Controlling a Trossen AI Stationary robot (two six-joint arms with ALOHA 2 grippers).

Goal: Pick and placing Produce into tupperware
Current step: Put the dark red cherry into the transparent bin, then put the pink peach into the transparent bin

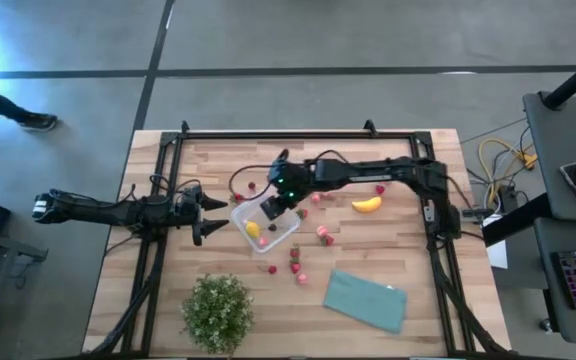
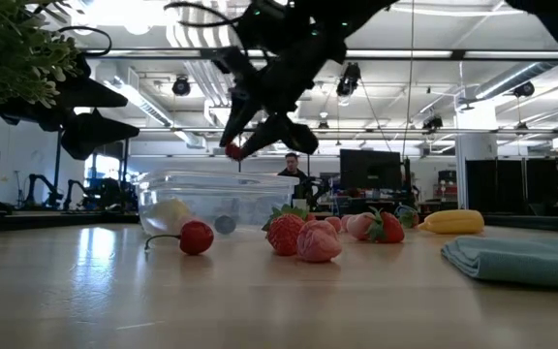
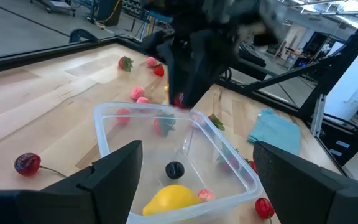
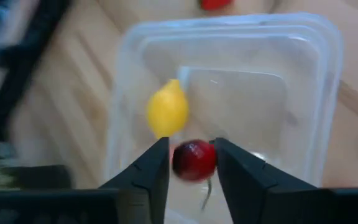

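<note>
The clear tupperware stands mid-table with a yellow round fruit and a small dark round thing on its floor. My right gripper hovers over it, shut on a dark red cherry. My left gripper waits open just left of the container, level with the table. Strawberries lie scattered right of and in front of the container. A banana lies further right, and another stemmed cherry rests on the wood beside the container. My right gripper pinches the cherry's round body between its two fingertips. The fingers slant down from the table's right and far side. The cherry is lifted clear above the container's open top, and its stem hangs below.
A green potted plant stands at the near left. A teal folded cloth lies at the near right. More red fruits lie behind the container. A black frame borders the table's far and side edges.
</note>
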